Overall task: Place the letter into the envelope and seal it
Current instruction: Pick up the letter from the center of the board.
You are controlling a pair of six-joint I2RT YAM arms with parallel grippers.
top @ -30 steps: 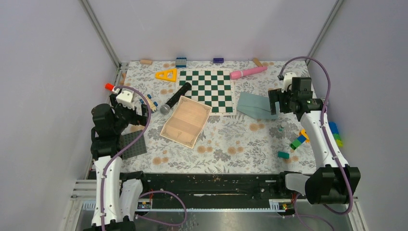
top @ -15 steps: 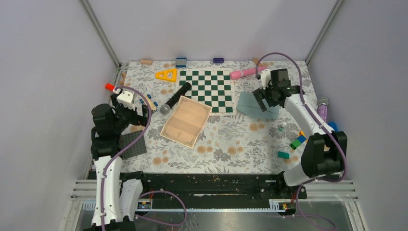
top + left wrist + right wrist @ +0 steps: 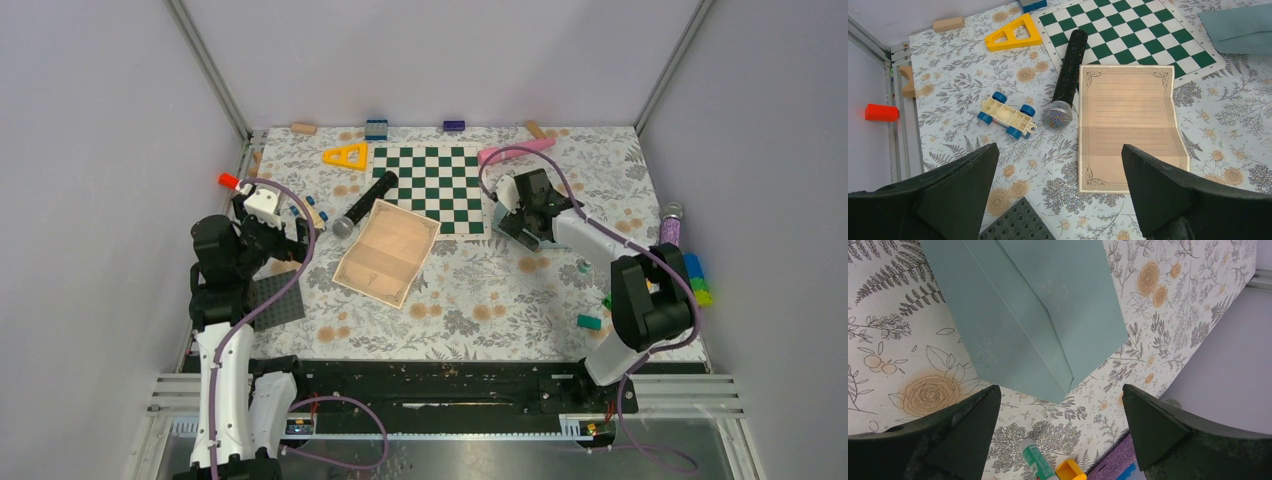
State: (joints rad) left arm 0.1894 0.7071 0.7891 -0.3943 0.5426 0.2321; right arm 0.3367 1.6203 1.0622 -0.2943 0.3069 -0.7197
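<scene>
Jaws of your right gripper (image 3: 1058,392) stand wide apart, empty, directly above the teal envelope (image 3: 1033,315), which lies flat on the floral tablecloth (image 3: 470,300) just right of the chessboard (image 3: 430,185). Your left gripper (image 3: 1058,160) gapes too, holding nothing, left of the tan letter (image 3: 1130,125) beside the microphone (image 3: 1065,85).

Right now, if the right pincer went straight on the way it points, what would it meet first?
Most likely the envelope: the open right pincer aims down at it, one corner lying between its jaws. Nothing shows in between; its height above the envelope is unclear.
</scene>
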